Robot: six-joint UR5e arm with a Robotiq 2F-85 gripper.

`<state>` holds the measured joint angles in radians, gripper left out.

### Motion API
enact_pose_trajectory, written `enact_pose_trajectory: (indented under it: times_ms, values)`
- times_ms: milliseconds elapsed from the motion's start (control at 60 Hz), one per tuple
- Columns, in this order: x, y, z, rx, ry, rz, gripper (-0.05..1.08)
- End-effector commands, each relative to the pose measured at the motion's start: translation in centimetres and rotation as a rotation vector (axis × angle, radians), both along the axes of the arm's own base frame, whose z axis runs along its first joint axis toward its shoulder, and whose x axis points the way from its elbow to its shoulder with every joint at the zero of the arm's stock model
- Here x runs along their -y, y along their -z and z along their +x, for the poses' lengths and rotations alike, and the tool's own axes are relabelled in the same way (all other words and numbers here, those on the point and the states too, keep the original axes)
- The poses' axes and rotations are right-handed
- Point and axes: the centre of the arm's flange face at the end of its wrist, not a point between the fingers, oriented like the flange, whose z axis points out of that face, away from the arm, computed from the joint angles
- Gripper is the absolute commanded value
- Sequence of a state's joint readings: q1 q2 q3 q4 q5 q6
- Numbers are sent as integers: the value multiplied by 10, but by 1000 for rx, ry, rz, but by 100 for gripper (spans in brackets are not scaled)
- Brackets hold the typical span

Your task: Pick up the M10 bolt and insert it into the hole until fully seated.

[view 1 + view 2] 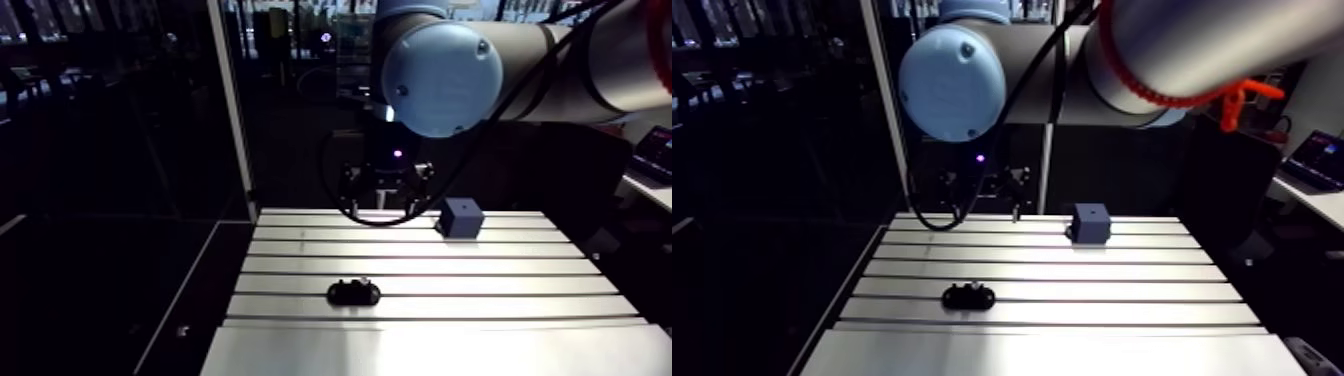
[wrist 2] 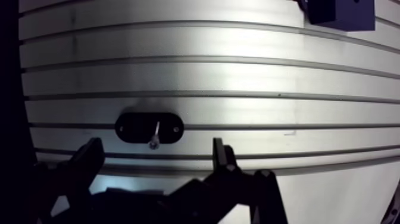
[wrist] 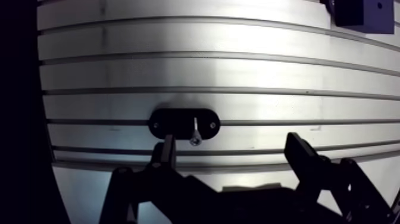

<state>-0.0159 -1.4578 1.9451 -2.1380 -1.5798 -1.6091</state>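
The gripper (image 3: 231, 146) hangs above the bench (image 3: 238, 71); its two fingers (image 3: 297, 156) are spread wide and hold nothing. Just ahead of the fingers a black oval holder (image 3: 169, 122) lies flat on the silver slotted bench; the small shiny bolt (image 3: 195, 131) rests on this holder, and its head pokes a little over the holder's near edge; the fingers do not touch it. Far past the holder, near the back of the bench, stands a dark blue block (image 3: 360, 13); it has a small hole (image 1: 1090, 213) in its top.
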Motion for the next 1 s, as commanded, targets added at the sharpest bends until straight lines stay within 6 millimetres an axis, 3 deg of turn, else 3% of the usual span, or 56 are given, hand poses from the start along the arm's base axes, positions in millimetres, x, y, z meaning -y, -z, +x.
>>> enact_pose_trajectory:
  times_ms: [17,283,617,1000]
  values:
    - [4,23,3,-20,-33,-8,1]
    - [21,33,14,6,-64,-16,2]
    - [18,44,26,33,-57,-4,5]
    - [19,61,40,68,-60,-4,23]
